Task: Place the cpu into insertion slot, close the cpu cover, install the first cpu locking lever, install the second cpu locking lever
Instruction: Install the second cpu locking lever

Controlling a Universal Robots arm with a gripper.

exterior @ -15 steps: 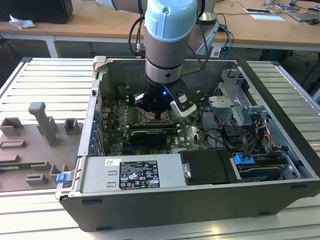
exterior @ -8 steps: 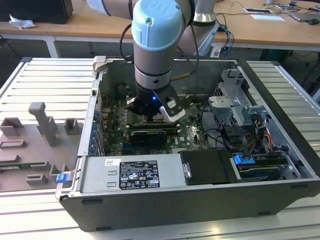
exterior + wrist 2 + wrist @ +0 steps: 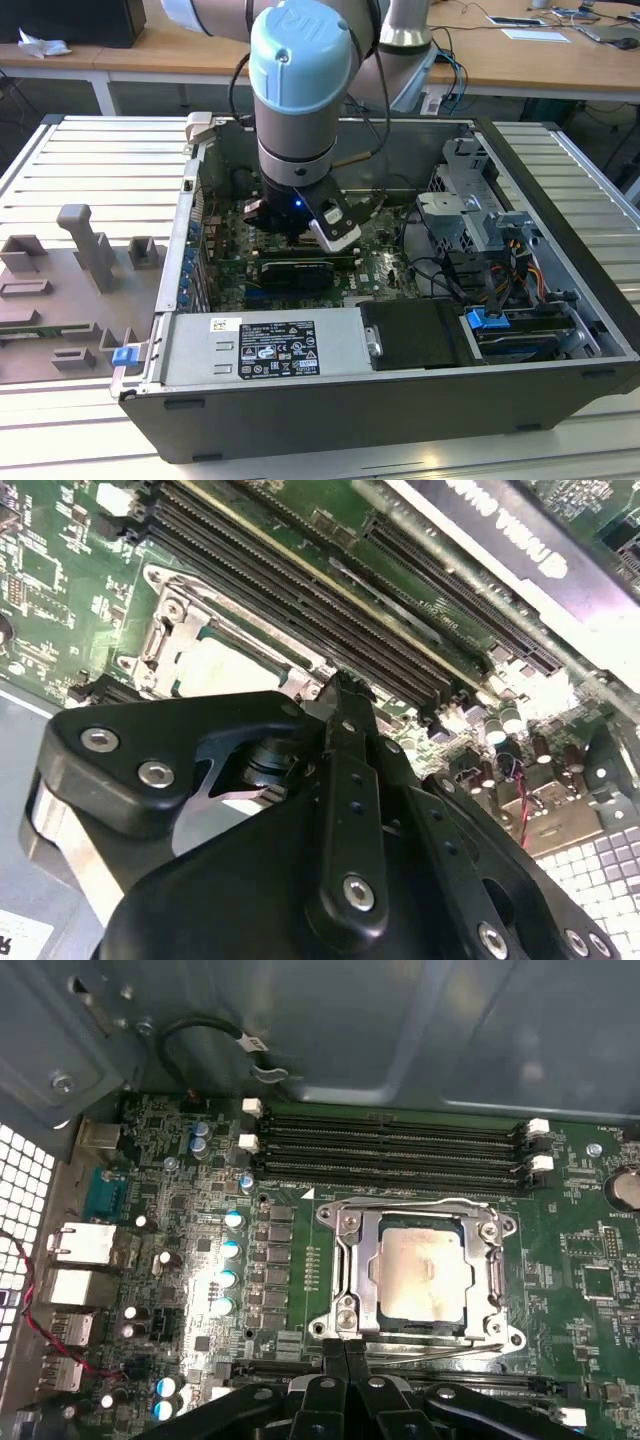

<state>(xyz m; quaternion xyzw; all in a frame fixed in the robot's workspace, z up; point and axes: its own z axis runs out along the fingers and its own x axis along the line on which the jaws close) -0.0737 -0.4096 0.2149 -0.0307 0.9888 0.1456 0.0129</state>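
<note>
Fingertips of the gripper (image 3: 345, 1352) are pressed together with nothing between them, poised just at the edge of the cpu cover (image 3: 350, 1250) nearest the camera in the first wrist view. That cover, a thin silver frame with a square opening, lies flat over the insertion slot (image 3: 420, 1325), and through the opening the cpu (image 3: 420, 1272) shows its pale silver-grey top, smudged with a dull film. Beyond the cover's far edge run the long black memory slots (image 3: 395, 1145) on the green motherboard (image 3: 290, 1290).
</note>
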